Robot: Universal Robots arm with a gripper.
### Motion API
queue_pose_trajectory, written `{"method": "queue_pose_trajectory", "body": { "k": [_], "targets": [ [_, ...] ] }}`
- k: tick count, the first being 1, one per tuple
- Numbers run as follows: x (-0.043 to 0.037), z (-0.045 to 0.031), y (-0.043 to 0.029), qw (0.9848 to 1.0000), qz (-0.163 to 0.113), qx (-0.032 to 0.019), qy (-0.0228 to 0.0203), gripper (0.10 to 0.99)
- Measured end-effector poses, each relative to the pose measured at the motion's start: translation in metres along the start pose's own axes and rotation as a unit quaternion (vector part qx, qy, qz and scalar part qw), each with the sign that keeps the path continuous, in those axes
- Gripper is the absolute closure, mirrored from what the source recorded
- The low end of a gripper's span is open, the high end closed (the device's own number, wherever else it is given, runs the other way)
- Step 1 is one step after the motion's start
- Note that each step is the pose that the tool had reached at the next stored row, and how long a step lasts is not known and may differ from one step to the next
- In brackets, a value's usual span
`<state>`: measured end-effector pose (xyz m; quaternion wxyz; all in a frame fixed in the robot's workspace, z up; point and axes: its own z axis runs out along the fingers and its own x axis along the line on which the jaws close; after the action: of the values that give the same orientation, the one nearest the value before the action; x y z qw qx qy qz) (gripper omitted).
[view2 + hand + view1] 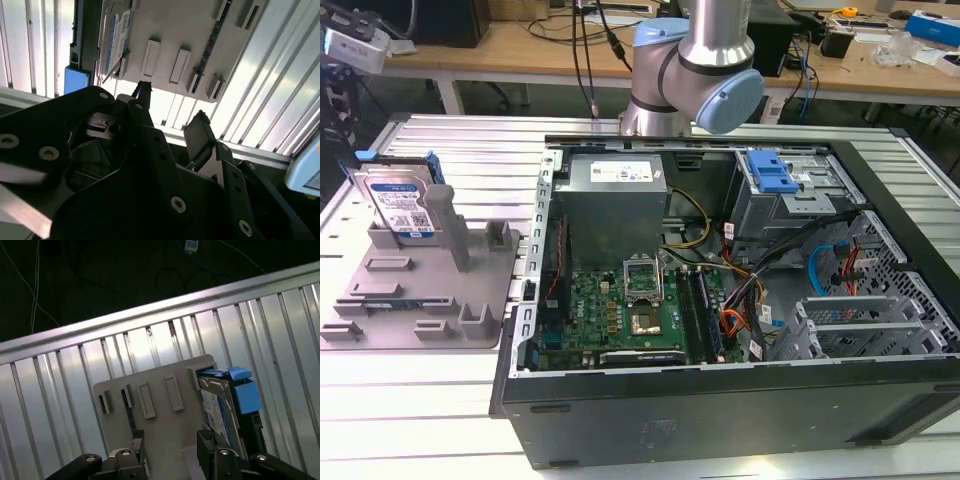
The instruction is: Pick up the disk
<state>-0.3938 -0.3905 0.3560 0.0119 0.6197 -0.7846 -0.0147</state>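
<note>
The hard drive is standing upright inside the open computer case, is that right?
Not quite. The disk stands upright, but on the grey fixture plate beside the open computer case, not inside it, as the exterior view shows.

Seen in the exterior view, the silver-tubed robot arm with pale blue joint caps (692, 70) bends at a joint. In both wrist views, its black two-fingered metal gripper (172, 107) (170, 442) holds its fingers (200, 137) parted (daylight between the tips).
</note>
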Motion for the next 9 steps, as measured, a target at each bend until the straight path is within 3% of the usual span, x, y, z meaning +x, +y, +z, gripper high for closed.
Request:
{"method": "queue_pose_trajectory", "body": {
  "k": [4, 6, 9],
  "targets": [
    [0.0000, 0.0001, 0.0000, 0.9985, -0.055, 0.0000, 0.0021, 0.545],
    [0.0000, 0.0002, -0.0001, 0.9962, -0.087, 0.0001, 0.0033, 0.545],
    [0.0000, 0.0002, -0.0001, 0.9956, -0.093, 0.0000, 0.0036, 0.545]
  ]
}}
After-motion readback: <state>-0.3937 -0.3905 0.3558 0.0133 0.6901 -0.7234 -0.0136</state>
